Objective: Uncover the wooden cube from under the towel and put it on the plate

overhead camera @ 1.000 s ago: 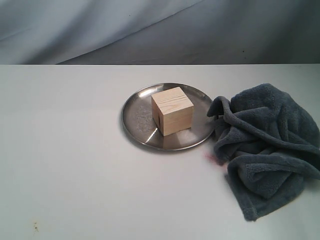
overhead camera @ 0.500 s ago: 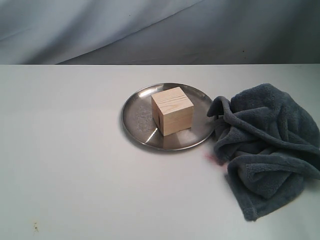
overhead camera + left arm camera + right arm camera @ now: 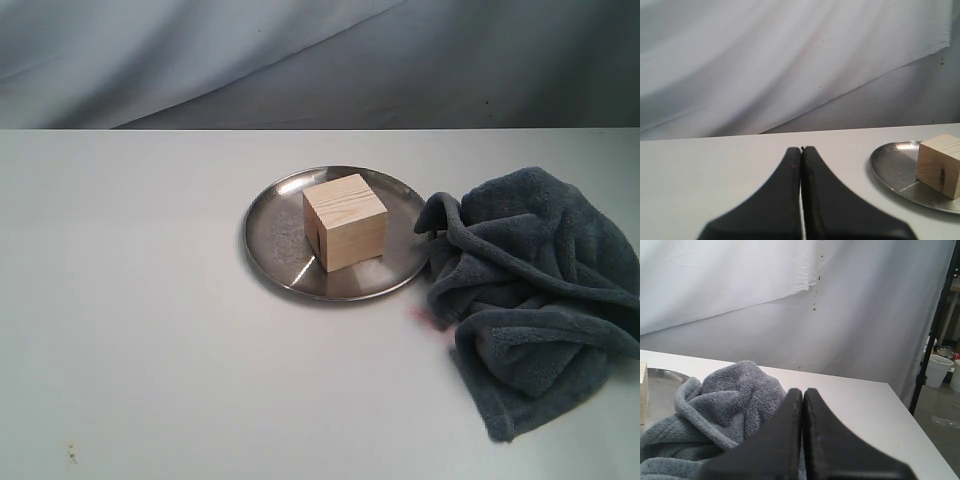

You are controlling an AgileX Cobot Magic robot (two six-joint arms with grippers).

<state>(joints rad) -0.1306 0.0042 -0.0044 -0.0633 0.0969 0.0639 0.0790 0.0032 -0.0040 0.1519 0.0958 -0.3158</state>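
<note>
Nothing has shifted since a second ago: the wooden cube [image 3: 345, 221] sits upright on the plate [image 3: 275, 250], ahead of the left gripper [image 3: 801, 148] and off toward the right arm's side. Left gripper and right gripper [image 3: 802, 390] are both clenched on nothing, fingers pressed together. The towel [image 3: 530, 290] lies crumpled just ahead of the right gripper, beside the plate.

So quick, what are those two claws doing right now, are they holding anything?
Left gripper: closed, holding nothing.
Right gripper: closed, holding nothing.
</note>
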